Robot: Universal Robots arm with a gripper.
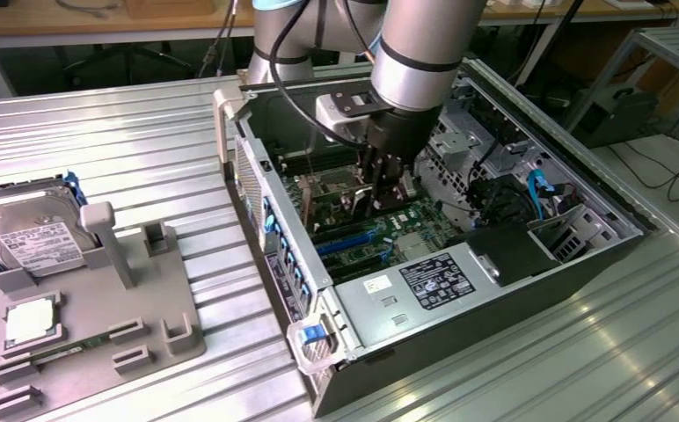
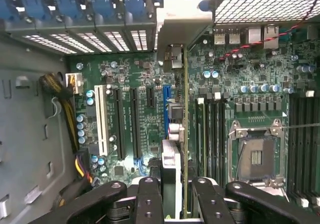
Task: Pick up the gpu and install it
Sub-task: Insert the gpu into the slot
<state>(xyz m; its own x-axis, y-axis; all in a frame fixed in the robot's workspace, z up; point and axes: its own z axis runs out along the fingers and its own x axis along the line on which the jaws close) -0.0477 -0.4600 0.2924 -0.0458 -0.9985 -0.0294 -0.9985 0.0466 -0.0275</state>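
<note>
My gripper (image 1: 382, 186) is lowered into the open computer case (image 1: 316, 352) and is shut on the gpu (image 1: 389, 209). In the wrist view the gpu (image 2: 185, 109) shows edge-on as a thin line running away from the black fingers (image 2: 150, 196). Its silver bracket (image 2: 184, 12) is at the far end, against the case's rear slot openings. The card stands upright over the green motherboard (image 2: 135, 74), just beside the blue expansion slot (image 2: 166, 109). I cannot tell whether its lower edge is seated in a slot.
Black slots and a white slot (image 2: 102, 119) lie beside the card, and the CPU socket (image 2: 255, 154) is on its other side. At the exterior view's left, a grey fixture (image 1: 93, 308) holds a silver hard drive (image 1: 34, 233), a processor (image 1: 29, 321) and a memory stick (image 1: 64, 352).
</note>
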